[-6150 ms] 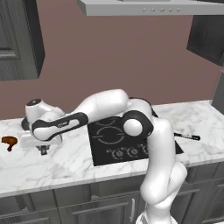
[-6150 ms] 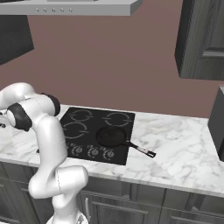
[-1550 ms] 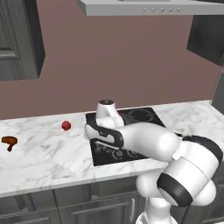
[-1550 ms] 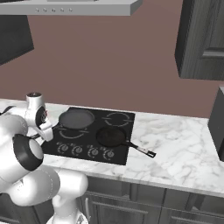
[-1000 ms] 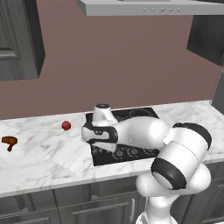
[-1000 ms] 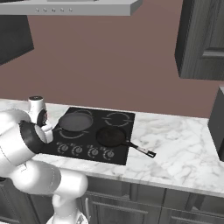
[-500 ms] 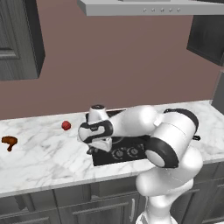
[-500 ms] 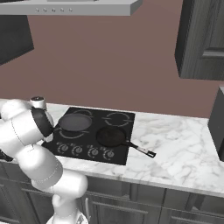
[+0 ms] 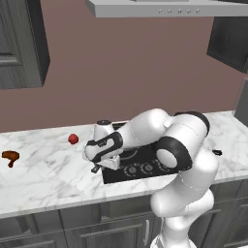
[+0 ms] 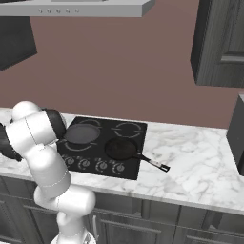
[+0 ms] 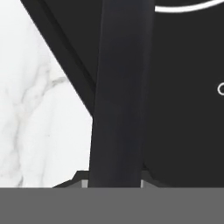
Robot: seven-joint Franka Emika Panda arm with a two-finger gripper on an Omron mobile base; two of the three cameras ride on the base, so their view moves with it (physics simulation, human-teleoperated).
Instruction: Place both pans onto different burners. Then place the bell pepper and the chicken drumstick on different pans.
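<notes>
Brown-orange against the pale marble, the chicken drumstick (image 9: pixel 9 157) lies at the far left of the counter (image 9: pixel 43 184), well apart from the cooktop (image 10: pixel 126 143) and not yet touched. Closer to the cooktop, still on the marble to its left, sits the red bell pepper (image 9: pixel 73 139), also waiting. Next comes the gripper (image 9: pixel 96 168), low over the cooktop's left front corner, its jaws pressed nearly together on the long black handle (image 11: pixel 120 96) of the wide grey pan (image 10: pixel 82 134), which runs up between them in the hand view. That pan is still held up over the cooktop's left front burner, not yet set down. Further right, the smaller, blacker pan (image 10: pixel 121 148) sits on the front right burner, its handle reaching out over the cooktop's right edge onto the marble. By this showing the first half of the task is all but done: the blacker pan is on a burner, the grey one still held above the cooktop. What remains, I judge, is to set the grey pan down and release the handle, then fetch the pepper and the drumstick, one into each pan.
</notes>
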